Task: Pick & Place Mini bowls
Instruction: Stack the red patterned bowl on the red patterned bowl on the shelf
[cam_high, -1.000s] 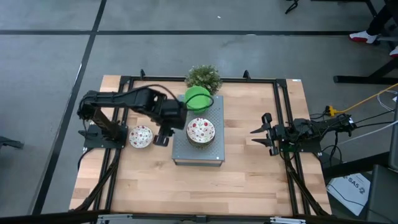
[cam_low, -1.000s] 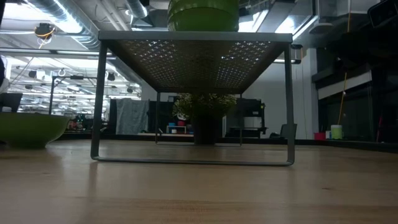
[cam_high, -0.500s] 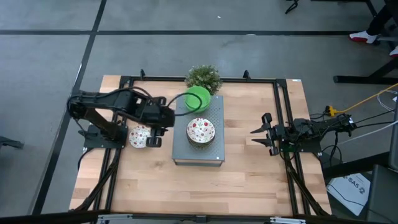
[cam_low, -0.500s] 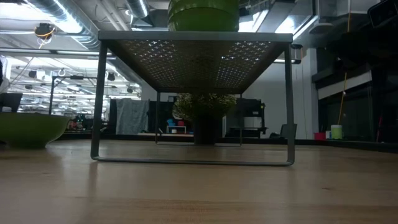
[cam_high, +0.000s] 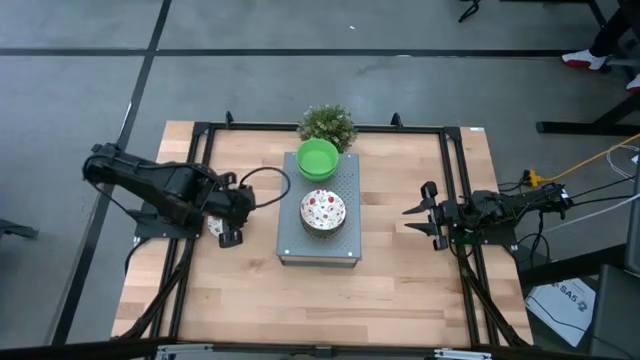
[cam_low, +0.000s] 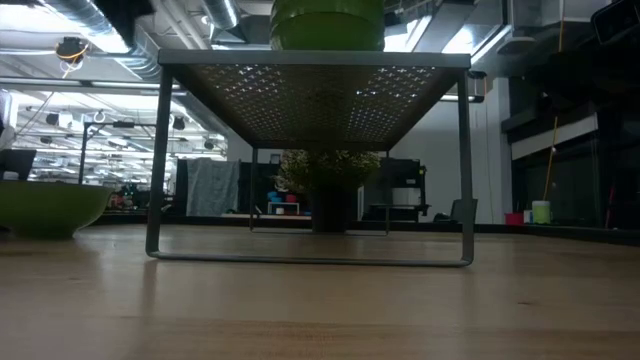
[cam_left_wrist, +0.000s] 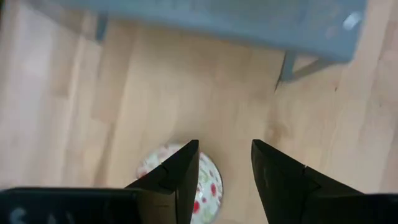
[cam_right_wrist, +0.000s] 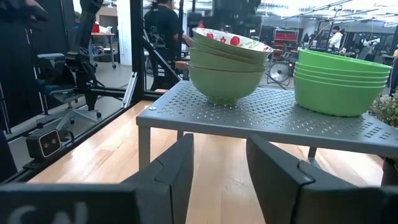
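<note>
On our wooden table (cam_high: 400, 280) we see a grey perforated rack (cam_high: 320, 245), a potted plant (cam_high: 327, 124) and speckled bowls (cam_left_wrist: 206, 183).

This is a robotics lab or industrial workshop, a large open hall rather than a home. The wooden worktop (cam_high: 330, 290) sits in a black metal frame (cam_high: 455, 180) on a bare grey concrete floor (cam_high: 300, 80) marked with dark lines. Cables (cam_high: 590, 165) trail off to one side. Level across the worktop, exposed ceiling ducts (cam_low: 200, 15) and rows of strip lights (cam_low: 70, 100) run over distant benches and equipment. Beyond the perforated metal shelf (cam_right_wrist: 267, 115), people (cam_right_wrist: 163, 34) stand among further rigs, and a small camera unit (cam_right_wrist: 45, 143) sits at the worktop's edge.
</note>
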